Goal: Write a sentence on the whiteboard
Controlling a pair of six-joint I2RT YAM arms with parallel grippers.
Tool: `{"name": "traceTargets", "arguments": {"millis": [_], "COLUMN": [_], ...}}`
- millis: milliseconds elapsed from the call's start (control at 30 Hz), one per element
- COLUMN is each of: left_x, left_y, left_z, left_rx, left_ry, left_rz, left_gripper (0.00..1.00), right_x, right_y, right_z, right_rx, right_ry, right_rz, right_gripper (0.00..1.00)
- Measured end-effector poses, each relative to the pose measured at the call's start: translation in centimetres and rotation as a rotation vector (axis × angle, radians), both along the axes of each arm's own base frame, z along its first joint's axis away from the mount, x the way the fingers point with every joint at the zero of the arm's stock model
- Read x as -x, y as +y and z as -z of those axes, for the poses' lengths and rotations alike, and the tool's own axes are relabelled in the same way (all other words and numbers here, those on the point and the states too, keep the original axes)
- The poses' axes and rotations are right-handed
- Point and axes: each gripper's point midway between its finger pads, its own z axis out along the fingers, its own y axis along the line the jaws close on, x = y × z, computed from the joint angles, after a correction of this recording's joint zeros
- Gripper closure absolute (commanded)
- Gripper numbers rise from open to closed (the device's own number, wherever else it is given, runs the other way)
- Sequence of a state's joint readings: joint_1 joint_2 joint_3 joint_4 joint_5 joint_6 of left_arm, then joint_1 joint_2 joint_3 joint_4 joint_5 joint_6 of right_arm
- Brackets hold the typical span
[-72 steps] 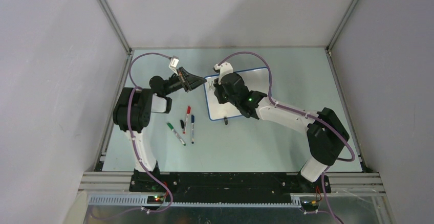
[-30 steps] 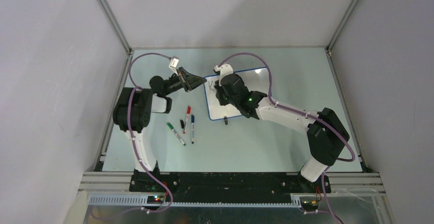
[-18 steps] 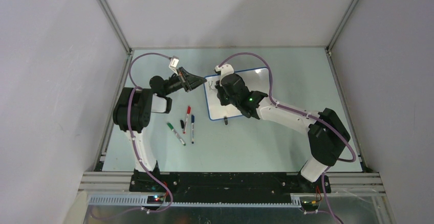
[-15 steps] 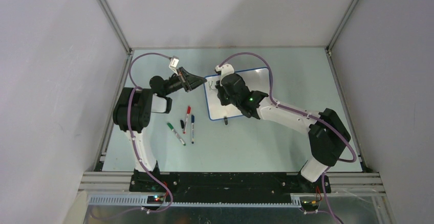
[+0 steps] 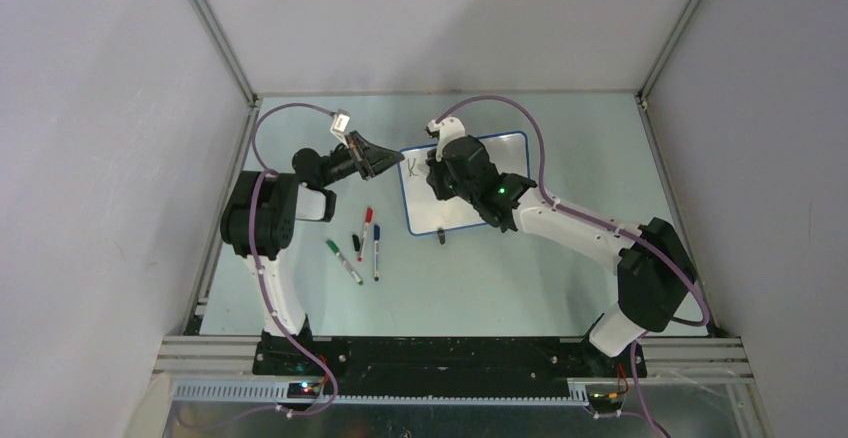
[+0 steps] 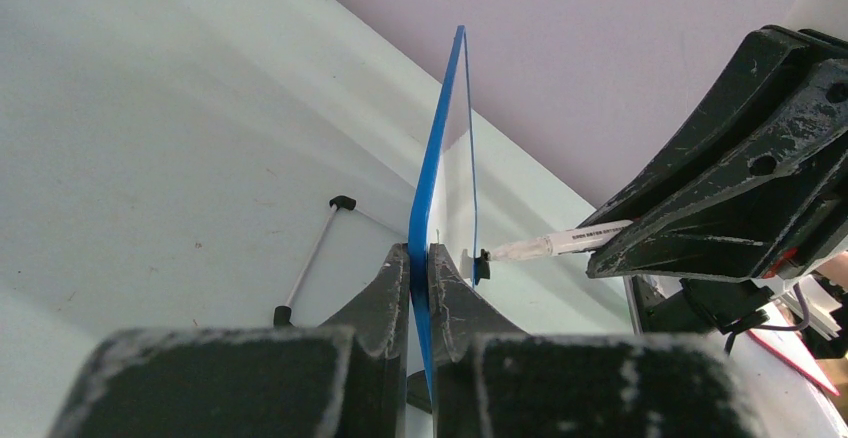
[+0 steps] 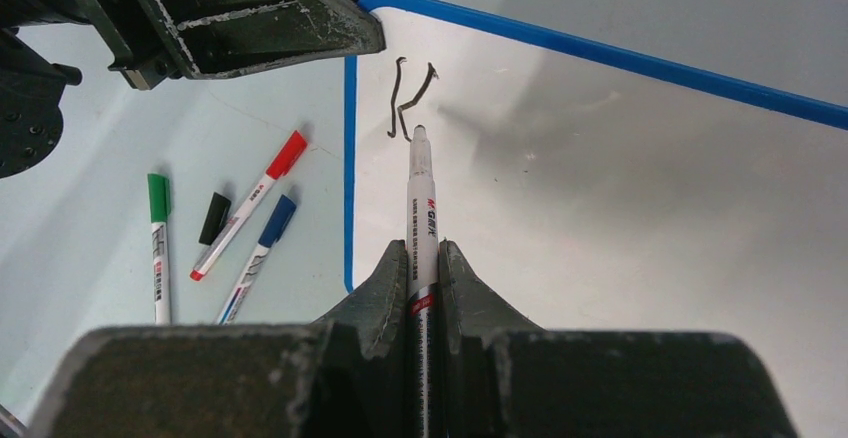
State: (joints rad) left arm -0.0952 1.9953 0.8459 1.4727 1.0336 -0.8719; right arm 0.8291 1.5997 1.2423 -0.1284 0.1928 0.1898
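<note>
The whiteboard (image 5: 428, 210) stands tilted on the table, white with a thin blue rim. My left gripper (image 5: 385, 163) is shut on its left edge, and its jaws pinch the blue rim (image 6: 440, 128) in the left wrist view. My right gripper (image 5: 440, 173) is shut on a white marker (image 7: 420, 208), uncapped, with its tip at the board (image 7: 600, 188) near the top left corner. Of the sentence, only black strokes of a "K" (image 7: 405, 98) show, just above the tip. The marker (image 6: 570, 243) also shows in the left wrist view.
A green marker (image 5: 343, 261), a red marker (image 5: 365, 231), a blue marker (image 5: 376, 251) and a black cap (image 5: 356, 242) lie on the table left of the board. A small black foot (image 5: 441, 235) sticks out at the board's near edge.
My right gripper has shifted a little to the right over the board with the marker, and its elbow swung right. The "K" strokes now show beside it. The left arm has not moved.
</note>
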Motion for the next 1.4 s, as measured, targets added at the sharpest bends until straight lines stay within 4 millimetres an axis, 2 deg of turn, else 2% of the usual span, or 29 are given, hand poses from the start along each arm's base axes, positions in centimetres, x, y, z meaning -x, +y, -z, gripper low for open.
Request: {"name": "traceTargets", "arguments": {"millis": [400,600,1400], "left_x": [0.0,-0.2,-0.4], "left_y": [0.0,0.1,0.2], "left_z": [0.0,0.1,0.3], "left_rx": [0.000,-0.010,-0.033], "left_ry": [0.002,0.008,0.005], "left_rz": [-0.001,-0.010,-0.020], "left_gripper": [1.00,1.00,1.00], "right_x": [-0.5,-0.5,-0.9], "right_y": [-0.5,-1.1,-0.7], "right_z": [0.1,1.1,0.3], "right_rx": [0.005,0.021,-0.017], "right_ry": [-0.011,-0.008,-0.017], "right_rz": [0.027,0.043,0.049], "right_gripper": [1.00,1.00,1.00]}}
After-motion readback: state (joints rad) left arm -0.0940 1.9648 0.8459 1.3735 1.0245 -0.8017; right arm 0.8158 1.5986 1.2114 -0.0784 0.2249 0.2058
